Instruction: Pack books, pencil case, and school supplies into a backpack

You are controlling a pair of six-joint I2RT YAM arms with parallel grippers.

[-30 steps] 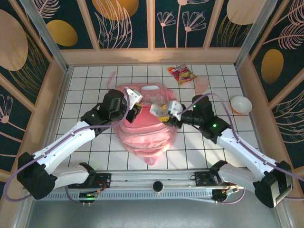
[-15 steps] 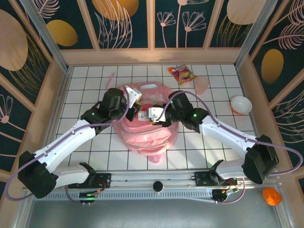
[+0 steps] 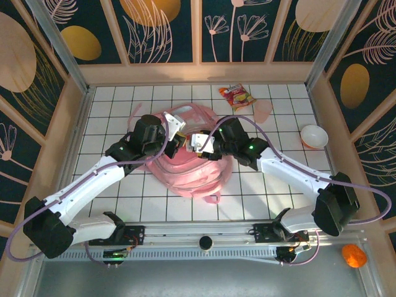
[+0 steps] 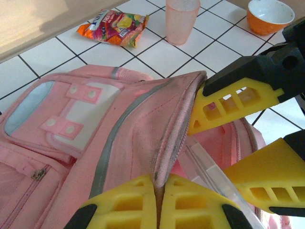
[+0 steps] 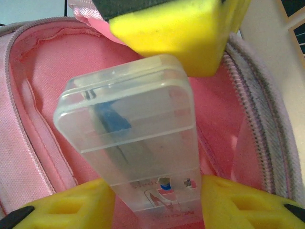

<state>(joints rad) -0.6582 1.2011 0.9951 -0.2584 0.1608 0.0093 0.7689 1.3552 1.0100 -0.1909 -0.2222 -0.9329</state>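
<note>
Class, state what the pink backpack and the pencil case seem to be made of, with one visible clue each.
Backpack: probably woven fabric, matte pink; stitched seams, soft folds and a zipper show. Pencil case: likely rigid plastic, translucent and slightly glossy; contents show dimly through its walls, and its rounded edges keep their shape.
</note>
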